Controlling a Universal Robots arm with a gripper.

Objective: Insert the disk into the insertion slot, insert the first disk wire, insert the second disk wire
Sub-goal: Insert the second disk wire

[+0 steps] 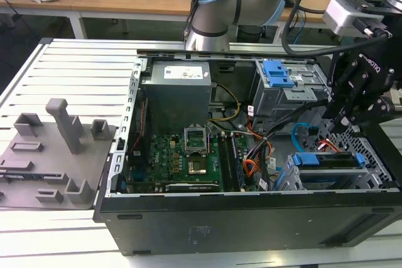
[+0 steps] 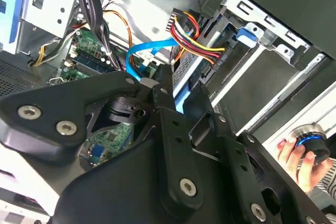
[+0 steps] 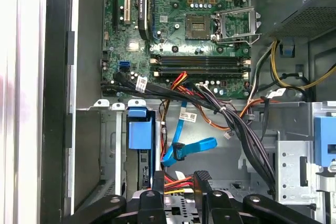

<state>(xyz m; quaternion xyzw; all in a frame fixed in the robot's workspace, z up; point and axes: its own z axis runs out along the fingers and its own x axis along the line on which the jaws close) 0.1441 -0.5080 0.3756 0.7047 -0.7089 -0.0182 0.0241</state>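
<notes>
Exterior view first: your gripper [image 1: 348, 114] hangs over the drive corner of the open tower. The disk [image 1: 330, 159] already lies in the insertion slot [image 1: 284, 179], its bright blue plastic carrier framed by the cage's perforated silver walls, so the first step reads as done.

In the second wrist view the multicoloured power bundle [image 2: 197, 38] runs into a black plug [image 2: 209, 69] that looks seated at the drive's rear. I judge the first wire done too, though the joint itself is partly hidden.

That puts you on the second disk wire [image 3: 185, 148], a thin, flat, glossy light-blue ribbon that loops loose just beside the drive. Its small dark plug is not yet home, as far as I can tell.

Your claw's matte black jaws stand partly apart with a clear gap between them, and I see nothing clamped there. The ribbon lies near, beyond the gap.

The move ahead calls for a grip on the stiff plug rather than the springy ribbon. The plug has to be squared to its socket and kept clear of the round wires crowding it.
</notes>
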